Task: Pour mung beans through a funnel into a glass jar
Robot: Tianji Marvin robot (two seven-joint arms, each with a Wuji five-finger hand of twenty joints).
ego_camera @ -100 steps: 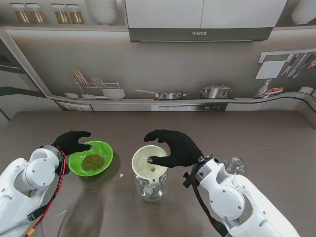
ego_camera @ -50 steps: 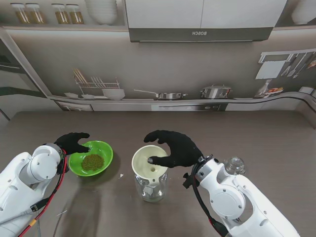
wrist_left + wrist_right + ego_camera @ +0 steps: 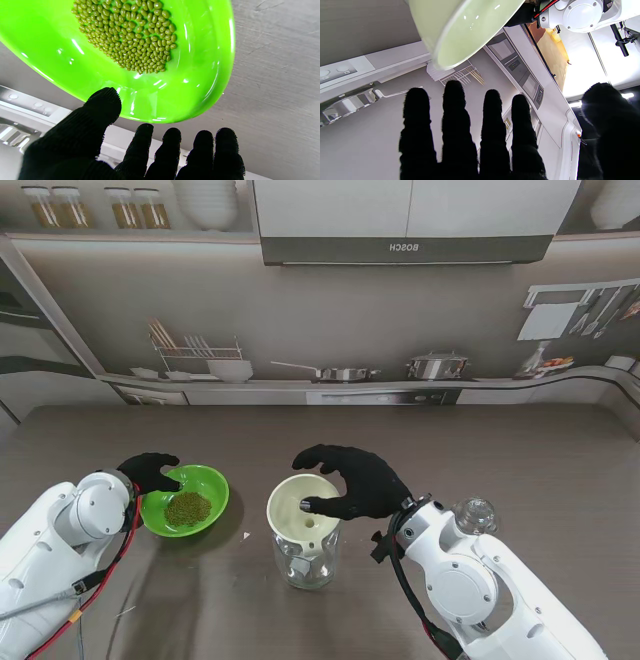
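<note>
A bright green bowl holding a heap of mung beans sits on the table to my left. My left hand is at the bowl's left rim, fingers apart. In the left wrist view the bowl and beans fill the frame, with the thumb close to the rim and nothing grasped. A cream funnel stands in the mouth of a glass jar at centre. My right hand hovers spread at the funnel's right edge; the right wrist view shows the funnel apart from the fingers.
A glass stopper-like lid lies on the table right of the jar, beside my right forearm. A small white speck lies between bowl and jar. A kitchen backdrop stands behind the table's far edge.
My left arm has shifted a little to the right, bringing the left hand closer over the bowl's rim. The right hand, funnel and jar have not moved.
</note>
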